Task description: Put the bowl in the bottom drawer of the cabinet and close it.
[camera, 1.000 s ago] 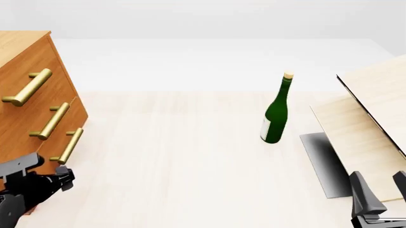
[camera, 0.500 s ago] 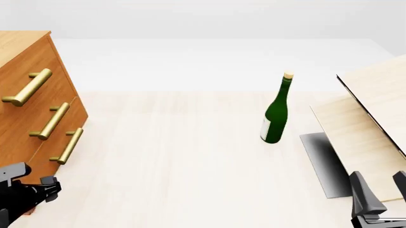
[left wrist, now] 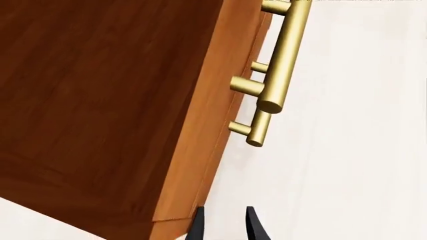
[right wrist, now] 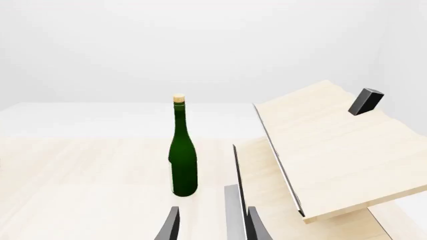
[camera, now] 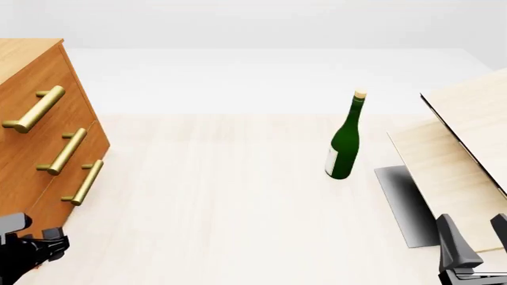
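The cabinet (camera: pixel 35 127), an orange-brown wooden chest, stands at the table's (camera: pixel 222 202) left edge with its three drawers all shut flush, each carrying a brass bar handle. The bottom drawer (camera: pixel 67 193) is the lowest of the three, and its handle (camera: pixel 83 183) slants along the drawer front. The left gripper (camera: pixel 35 246) sits low beside the cabinet's near bottom corner, just below the bottom drawer; in the left wrist view its two dark fingertips (left wrist: pixel 252 225) stand a narrow gap apart with nothing between them, pointing along the cabinet's side panel (left wrist: pixel 100 100) toward the handles. The bowl is not visible in any view. A tall green bottle (camera: pixel 345 139) with a pale cork stands upright well to the right of the cabinet. Farther right of the bottle, pale wooden boards (camera: pixel 467 148) lean at a tilt over a grey plate (camera: pixel 404 205). The right gripper (camera: pixel 471 246) rests at the near end of those boards; its fingers (right wrist: pixel 172 225) are parted and hold nothing.
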